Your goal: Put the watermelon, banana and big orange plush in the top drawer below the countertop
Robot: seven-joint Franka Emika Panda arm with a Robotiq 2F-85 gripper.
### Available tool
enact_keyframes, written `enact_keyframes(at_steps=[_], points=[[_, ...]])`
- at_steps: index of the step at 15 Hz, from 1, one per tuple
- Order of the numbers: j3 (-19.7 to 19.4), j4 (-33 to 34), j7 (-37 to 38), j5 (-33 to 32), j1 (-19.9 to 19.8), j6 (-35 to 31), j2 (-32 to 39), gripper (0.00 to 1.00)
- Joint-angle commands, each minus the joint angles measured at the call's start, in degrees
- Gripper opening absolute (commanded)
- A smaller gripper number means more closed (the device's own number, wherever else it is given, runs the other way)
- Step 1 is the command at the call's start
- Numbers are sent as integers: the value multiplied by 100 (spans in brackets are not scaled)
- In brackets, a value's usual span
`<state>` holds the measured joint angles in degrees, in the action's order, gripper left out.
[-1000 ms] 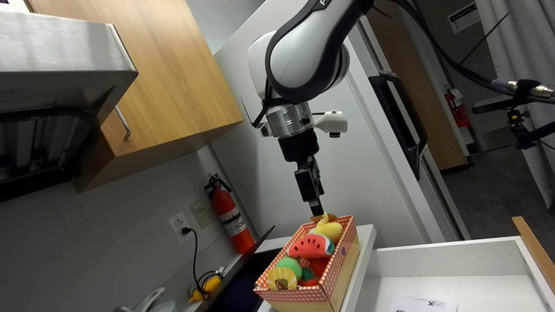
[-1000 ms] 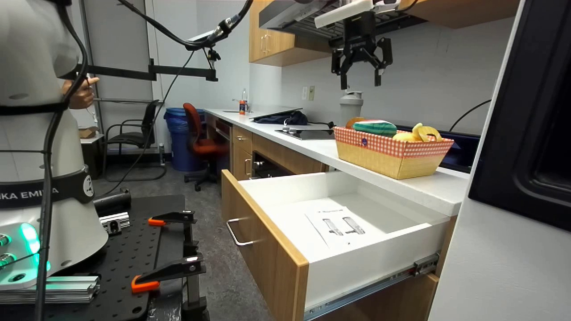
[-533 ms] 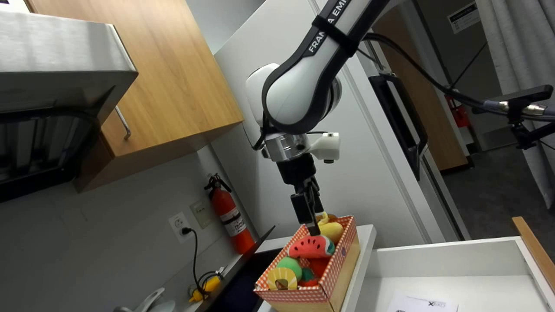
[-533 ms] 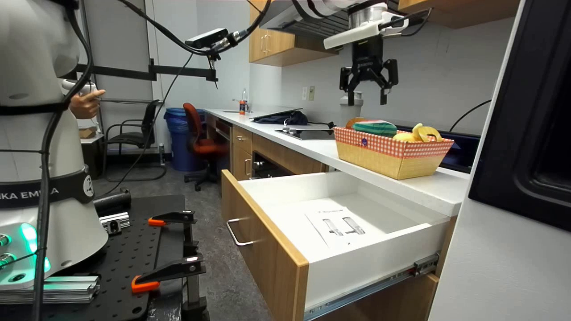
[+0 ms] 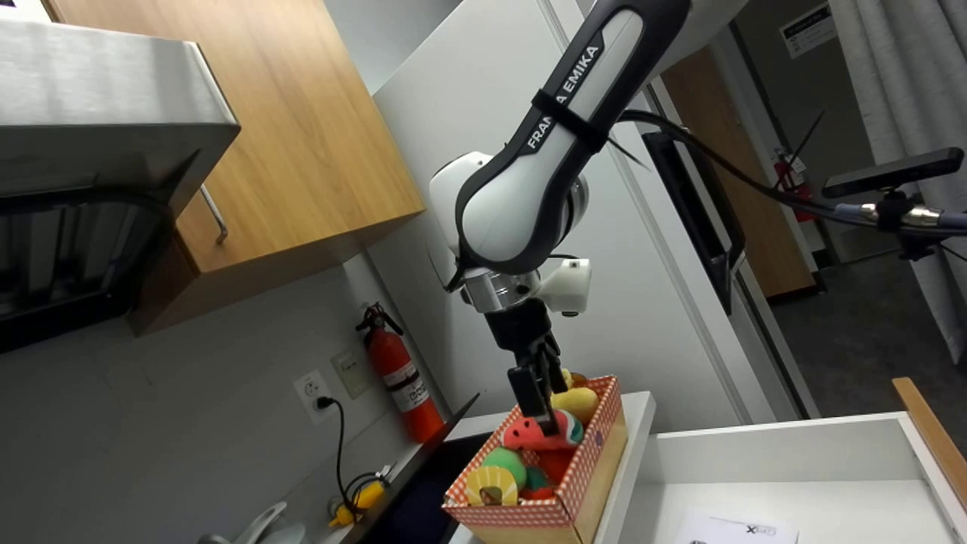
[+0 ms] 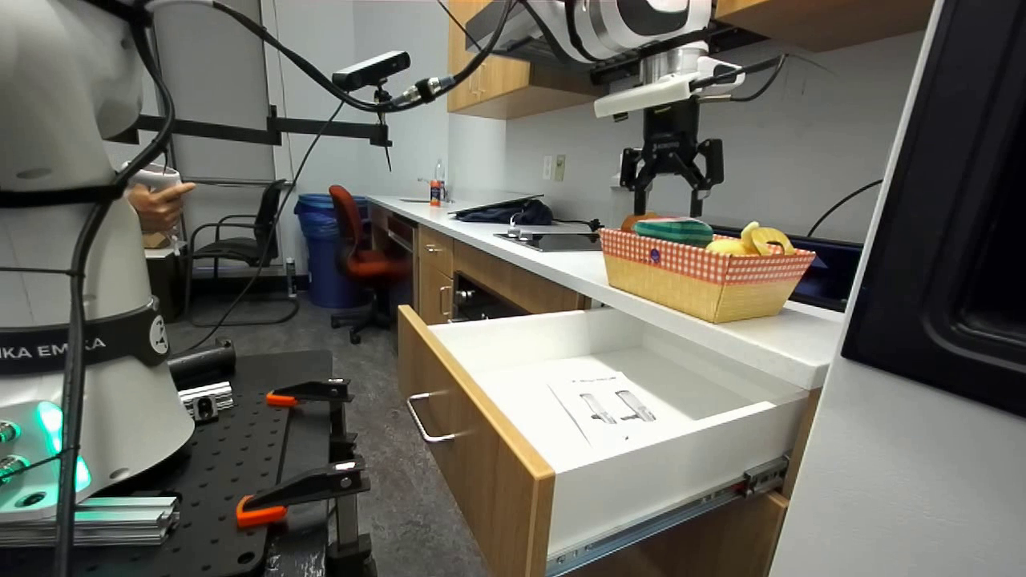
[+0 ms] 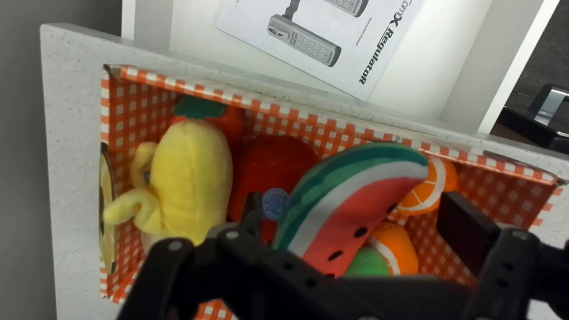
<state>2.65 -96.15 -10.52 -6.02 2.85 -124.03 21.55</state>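
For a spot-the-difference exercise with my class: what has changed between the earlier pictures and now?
The gripper came down, jaws open, towards the watermelon in the basket; nothing was gripped or let go. In an exterior view, a person's hand also sank. The watermelon, basket and drawer stayed put.

In the wrist view, the tool (image 7: pixel 358 221) hides the lower end of the watermelon (image 7: pixel 349 208); the top drawer (image 7: pixel 435 66) and printed sheet (image 7: pixel 322 42) are cut off by the upper edge.

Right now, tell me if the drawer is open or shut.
Open: the drawer is pulled out from under the countertop, its metal slide and the paper inside showing.
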Motion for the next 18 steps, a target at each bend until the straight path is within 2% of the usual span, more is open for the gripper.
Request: enact_keyframes(at_steps=[1,6,7,9,16,18], points=[[-63,399,178,-132,38,94,358,100],[-108,551,183,-134,35,129,593,98],[-116,560,184,-144,40,135,621,75],[-131,582,182,-179,53,150,669,68],[-148,485,214,-387,109,194,577,14],[-143,410,225,-451,125,172,482,2]])
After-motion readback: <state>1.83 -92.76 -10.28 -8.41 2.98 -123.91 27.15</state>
